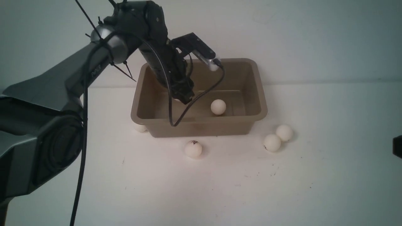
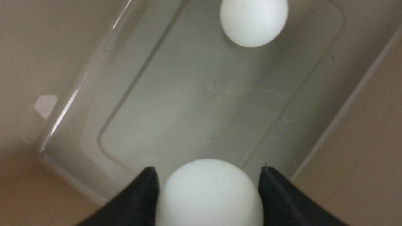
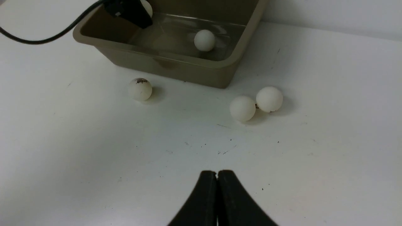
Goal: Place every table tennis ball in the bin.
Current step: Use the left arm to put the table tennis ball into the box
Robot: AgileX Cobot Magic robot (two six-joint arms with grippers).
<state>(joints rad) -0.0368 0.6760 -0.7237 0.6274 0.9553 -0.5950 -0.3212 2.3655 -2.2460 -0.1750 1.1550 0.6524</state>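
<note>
I see the white table (image 1: 220,188) carrying the bin (image 1: 261,94). My left arm (image 1: 62,81) reaches down into the bin, and the left gripper (image 1: 184,98) hangs low in its left half. Its fingers (image 2: 138,201) stand apart with the near ball (image 2: 209,191) close between them. They grip it. The right gripper (image 3: 216,173) waits front-right of the bin, fingers pressed together, empty. A loose ball (image 1: 218,106) lies on the bin floor. Outside the bin, a marked ball (image 1: 193,148) sits before the front wall, a pair (image 1: 272,142) lies side by side near the front right corner, and a corner ball (image 1: 140,127) is tucked under the front left rim.
</note>
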